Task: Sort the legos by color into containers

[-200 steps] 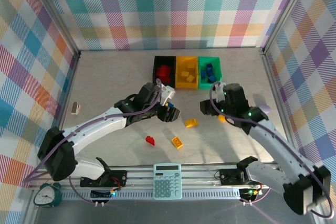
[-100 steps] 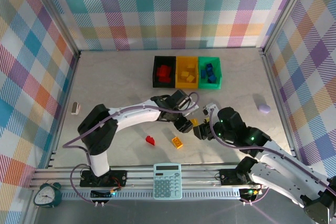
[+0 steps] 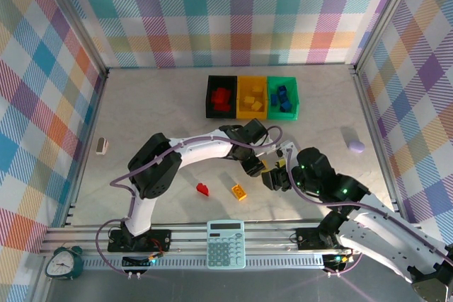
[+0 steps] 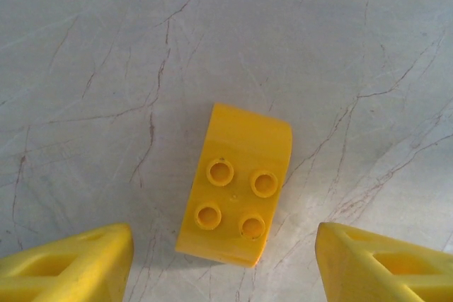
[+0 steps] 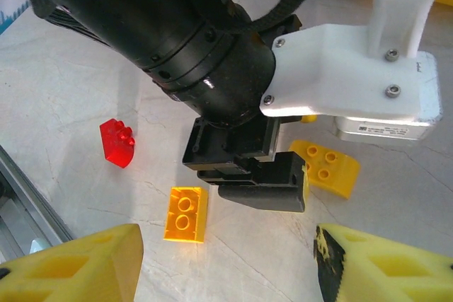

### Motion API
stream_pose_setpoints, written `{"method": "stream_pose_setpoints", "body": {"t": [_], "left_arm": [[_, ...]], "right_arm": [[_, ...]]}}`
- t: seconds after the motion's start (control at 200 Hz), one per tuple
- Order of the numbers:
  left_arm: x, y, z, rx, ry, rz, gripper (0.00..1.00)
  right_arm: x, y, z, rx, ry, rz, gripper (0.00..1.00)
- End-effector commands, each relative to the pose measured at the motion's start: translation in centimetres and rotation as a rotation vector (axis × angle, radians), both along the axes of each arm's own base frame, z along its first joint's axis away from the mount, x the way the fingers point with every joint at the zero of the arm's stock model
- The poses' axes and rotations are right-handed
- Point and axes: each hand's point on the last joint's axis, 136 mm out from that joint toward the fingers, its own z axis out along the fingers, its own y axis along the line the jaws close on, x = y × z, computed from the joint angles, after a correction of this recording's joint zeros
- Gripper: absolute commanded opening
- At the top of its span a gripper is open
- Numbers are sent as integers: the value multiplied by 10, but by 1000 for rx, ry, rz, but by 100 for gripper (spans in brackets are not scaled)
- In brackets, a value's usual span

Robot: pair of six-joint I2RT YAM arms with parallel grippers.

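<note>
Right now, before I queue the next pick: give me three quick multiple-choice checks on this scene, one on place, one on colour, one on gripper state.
1. Where is the yellow four-stud brick?
A. held in the air
B. on the table, between the fingers of the left gripper
C. stacked on another brick

2. What colour are the legos in the green bin?
A. blue
B. red
C. yellow

3. How does the left gripper stand?
A. shut on the brick
B. shut, empty
C. open, touching nothing

Answers:
1 B: the left wrist view shows the brick flat on the table with a finger on either side.
2 A: the top view shows blue legos inside it.
3 C: bare table shows between each finger and the brick.
</note>
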Motion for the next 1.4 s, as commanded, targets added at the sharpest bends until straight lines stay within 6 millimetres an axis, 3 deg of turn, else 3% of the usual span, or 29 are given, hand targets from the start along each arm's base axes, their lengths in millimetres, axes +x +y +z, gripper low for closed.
{"method": "stream_pose_setpoints", "body": {"t": [0.0,0.22,0.425,0.555,0.775,0.91,1.11,1.395], "left_arm": [[-4,-3,-7,28,16,-47,68],[-3,-3,-18,47,26,-53,65],[-3,-4,-26,66,44,-55,51],[0,-4,-29,76,38,-48,35],[3,-7,-24,58,23,-36,29],[11,-9,-9,23,-2,-19,29],[35,-13,30,-45,-54,28,27],[91,-6,82,-102,-158,130,27]], "right_arm": [[-5,2,1,14,3,18,66],[-5,1,2,13,1,14,66],[-5,0,2,12,0,11,66],[-4,-1,2,7,1,6,65],[0,-7,-4,-25,8,-34,65],[2,-6,-8,-45,23,-40,65],[3,-6,-9,-51,25,-44,65],[7,-13,-9,-73,17,-85,65]]}}
